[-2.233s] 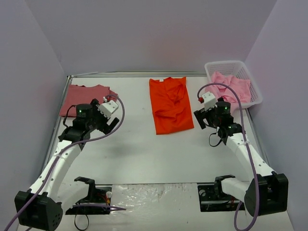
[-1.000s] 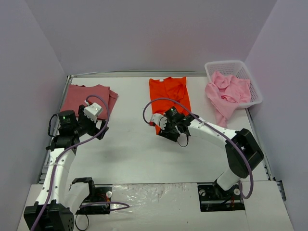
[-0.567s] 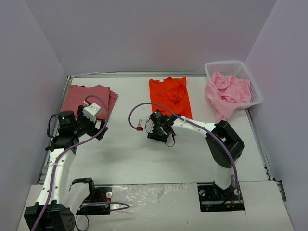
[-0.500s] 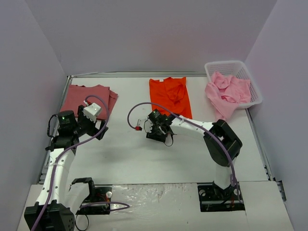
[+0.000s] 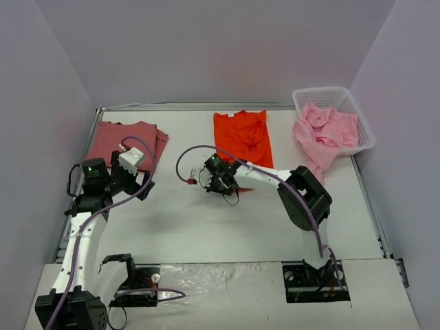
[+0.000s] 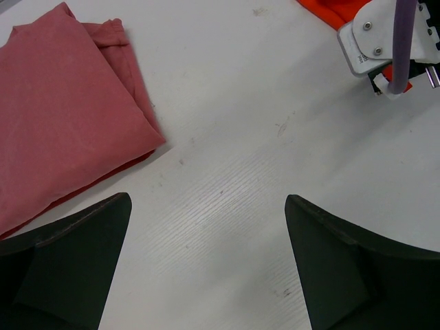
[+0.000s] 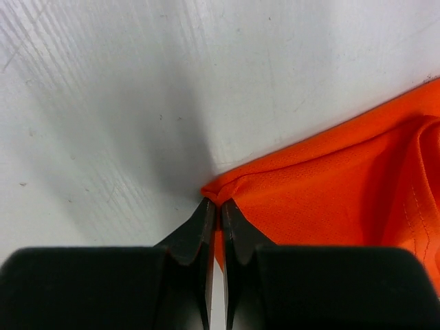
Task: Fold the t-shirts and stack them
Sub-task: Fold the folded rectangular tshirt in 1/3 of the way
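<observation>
One corner of the bright orange-red cloth t-shirt [image 7: 330, 185], lying on the white surface [image 5: 206, 220], is being pinched by the closed right tool [image 7: 220, 204], apparently for folding; the open left tool [image 6: 206, 203] is being held clear.

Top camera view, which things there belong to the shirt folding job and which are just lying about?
Part of the job:
- orange-red t-shirt, its corner pinched by the shut right gripper
- folded dusty rose t-shirt
- light pink t-shirts, heaped in the white lattice basket, one spilling over its rim
- left gripper, open

Just lying about:
- white lattice basket, only a container
- table
</observation>
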Action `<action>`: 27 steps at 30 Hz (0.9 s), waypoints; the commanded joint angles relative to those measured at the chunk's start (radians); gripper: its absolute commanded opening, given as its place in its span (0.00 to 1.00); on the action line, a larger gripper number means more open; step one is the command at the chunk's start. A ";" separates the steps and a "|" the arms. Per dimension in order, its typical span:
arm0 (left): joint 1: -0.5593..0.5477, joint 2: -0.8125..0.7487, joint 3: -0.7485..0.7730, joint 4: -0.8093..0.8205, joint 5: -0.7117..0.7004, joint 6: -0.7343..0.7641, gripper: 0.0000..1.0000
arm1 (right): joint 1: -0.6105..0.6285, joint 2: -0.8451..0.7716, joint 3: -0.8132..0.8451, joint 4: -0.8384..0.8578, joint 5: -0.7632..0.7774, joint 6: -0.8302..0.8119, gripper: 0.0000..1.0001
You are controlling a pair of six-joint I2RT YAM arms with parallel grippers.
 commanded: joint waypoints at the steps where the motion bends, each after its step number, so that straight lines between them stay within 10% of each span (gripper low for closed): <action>1: 0.010 -0.016 0.003 0.027 0.035 0.006 0.94 | 0.038 0.013 0.021 -0.077 -0.026 0.016 0.00; 19: 0.021 -0.007 0.003 0.030 0.032 0.003 0.94 | 0.107 -0.140 0.009 -0.201 -0.276 0.055 0.07; 27: 0.028 0.002 0.001 0.030 0.035 0.003 0.94 | 0.023 -0.218 0.059 -0.290 -0.402 0.029 0.51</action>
